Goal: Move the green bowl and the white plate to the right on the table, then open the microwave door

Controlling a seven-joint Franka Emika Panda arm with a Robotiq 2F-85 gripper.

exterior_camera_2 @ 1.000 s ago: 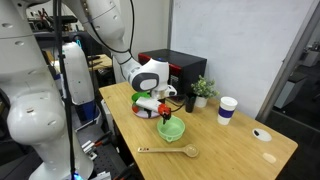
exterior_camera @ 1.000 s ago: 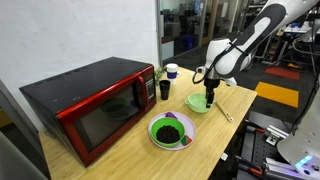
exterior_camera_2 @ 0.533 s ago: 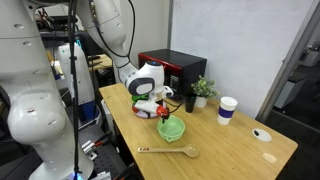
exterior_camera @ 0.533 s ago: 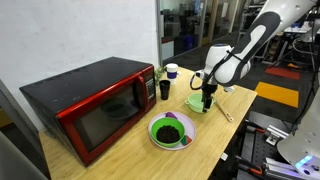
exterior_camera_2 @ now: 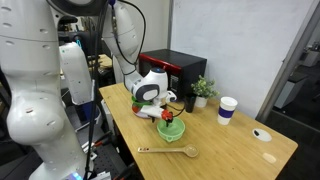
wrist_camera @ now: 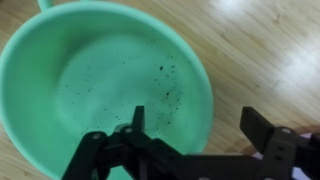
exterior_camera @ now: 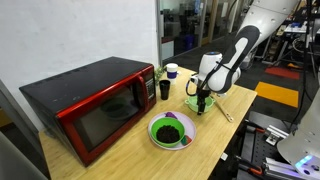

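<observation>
The green bowl (exterior_camera: 194, 103) is a small pale green round bowl on the wooden table (exterior_camera: 120, 155), also seen in an exterior view (exterior_camera_2: 172, 128) and filling the wrist view (wrist_camera: 100, 85). My gripper (wrist_camera: 200, 125) is open and straddles the bowl's rim, one finger inside the bowl and one outside over the wood. In both exterior views the gripper (exterior_camera: 203, 97) (exterior_camera_2: 163, 112) is low at the bowl. The white plate (exterior_camera: 171, 132) with another green bowl of dark grains on it lies in front of the microwave door (exterior_camera: 110, 118), which is closed.
A dark cup (exterior_camera: 164, 89), a small plant (exterior_camera_2: 203, 89) and a white paper cup (exterior_camera_2: 227, 109) stand beside the microwave. A wooden spoon (exterior_camera_2: 170, 151) lies near the table's edge. A small white dish (exterior_camera_2: 262, 134) sits toward the far end.
My arm has shifted slightly toward the microwave side and lowered at the green bowl. The bowl and plate look unmoved.
</observation>
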